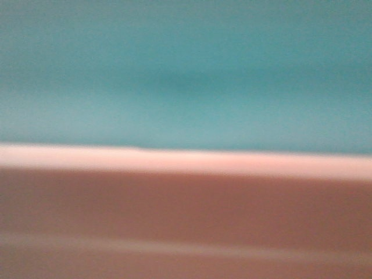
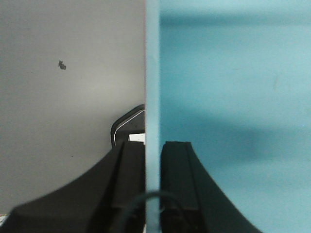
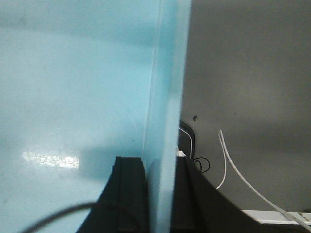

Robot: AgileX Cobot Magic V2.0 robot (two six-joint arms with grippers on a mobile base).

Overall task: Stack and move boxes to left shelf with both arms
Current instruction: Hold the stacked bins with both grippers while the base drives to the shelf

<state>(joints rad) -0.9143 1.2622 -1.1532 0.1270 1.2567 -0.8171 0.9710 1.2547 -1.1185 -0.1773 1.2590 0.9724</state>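
Grey surface (image 3: 252,73); white cable (image 3: 226,162) beside right end effector (image 3: 158,165) gripping blue box (image 3: 73,87).

We see a plain sky-blue rectangular plastic bin (image 1: 186,75). Our salmon-pink plastic bin (image 1: 186,215) has a paler rim (image 1: 186,158).

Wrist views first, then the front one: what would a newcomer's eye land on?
In each wrist view, the wall of the blue bin runs up the middle, with the jaws of the left gripper and right gripper closed on either side. The front view is a blur: blue bin above, pink bin below.
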